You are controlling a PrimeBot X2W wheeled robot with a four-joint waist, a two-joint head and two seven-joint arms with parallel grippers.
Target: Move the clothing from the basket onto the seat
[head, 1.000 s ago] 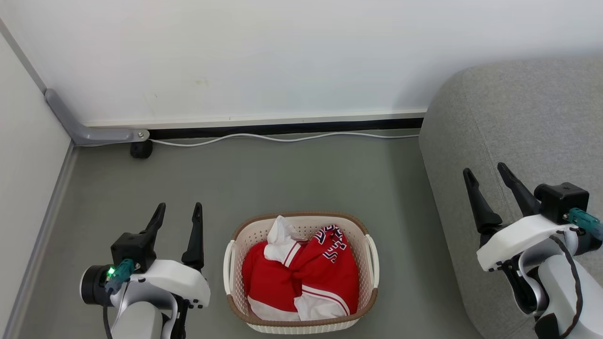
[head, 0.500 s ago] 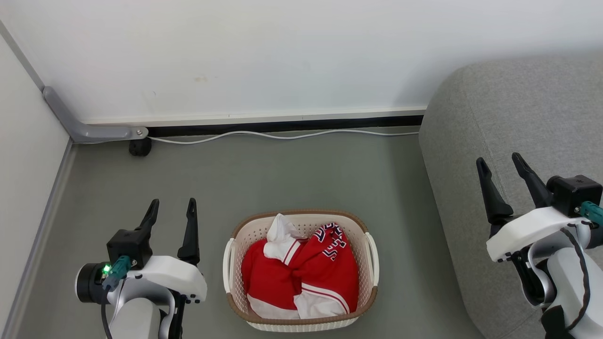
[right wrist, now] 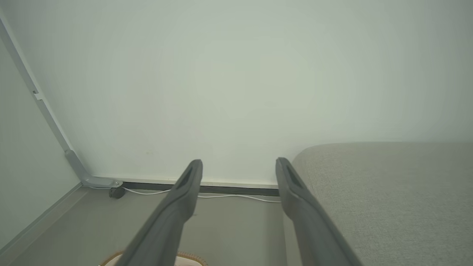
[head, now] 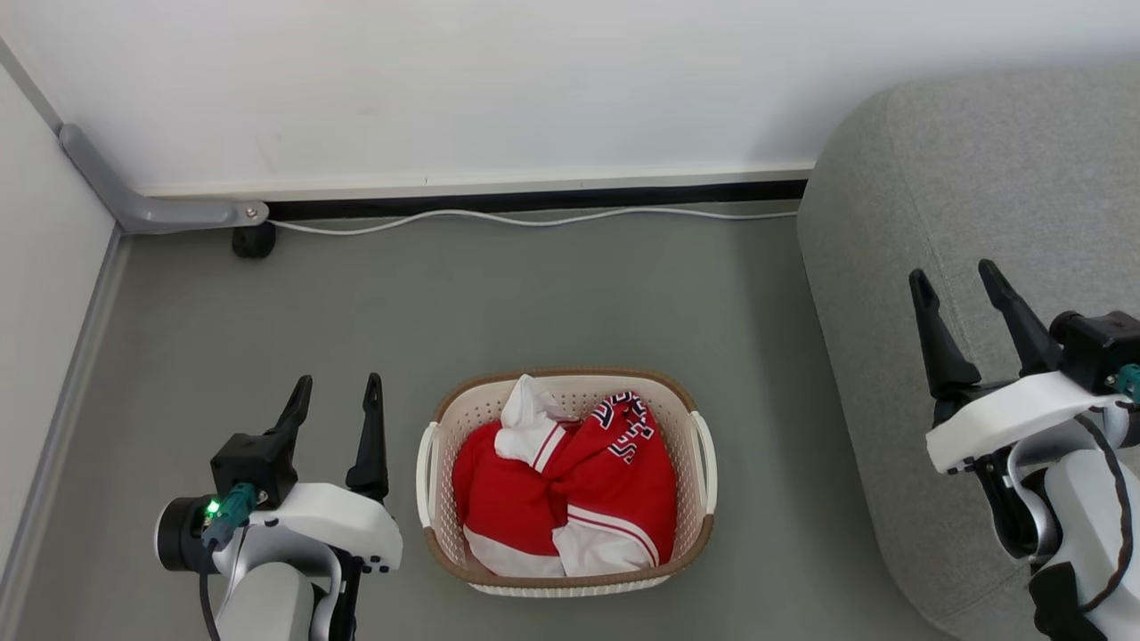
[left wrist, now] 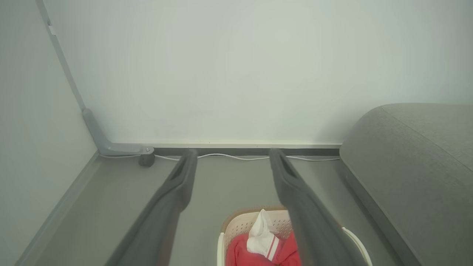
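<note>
My left claw (head: 339, 381) just left of laundry basket (head: 570, 376), right claw (head: 952, 271) well right of it, by grey sofa (head: 980, 178); both spread, empty. Red garments (head: 561, 499) bunched inside basket: likely soft, light, floppy; best pinch raised white fold (head: 527, 418).

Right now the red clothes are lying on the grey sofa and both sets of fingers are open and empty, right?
No. The head view shows the red clothes lying in the basket on the floor, beside the grey sofa, not on it. The left fingers and right fingers are open and empty.
</note>
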